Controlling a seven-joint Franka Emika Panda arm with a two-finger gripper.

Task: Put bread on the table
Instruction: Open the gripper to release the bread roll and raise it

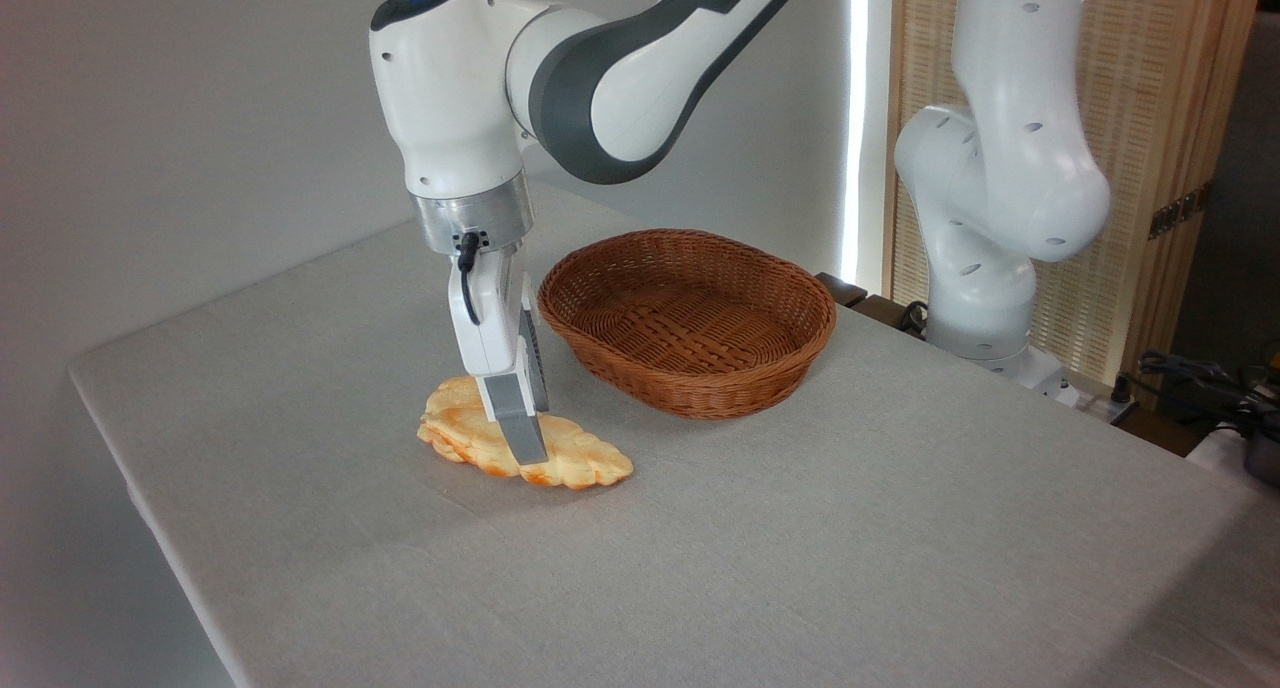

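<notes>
Letting go of the loaf [575,461] at mid-length: tool [527,453], fingers parted around it, pointing straight down.
Loaf: golden, ridged, lying low on the desk [760,548], apparently touching the cloth; left end overlaps the bun [447,420].
Bun: round, on the desk, mostly behind the loaf and tool; whether the two pieces touch or one rests on the other cannot be told.
Basket [690,318]: brown wicker, no bread inside, just right of the tool, apart from the bread.
Step in hand, judged: release. Done well, the fingers spread only once the loaf bears fully on the cloth, then the tool lifts straight up, so nothing drags or tips against the bun.
Hidden: far finger, the contact under the loaf. Arm base and desk's near edge cut off.
</notes>
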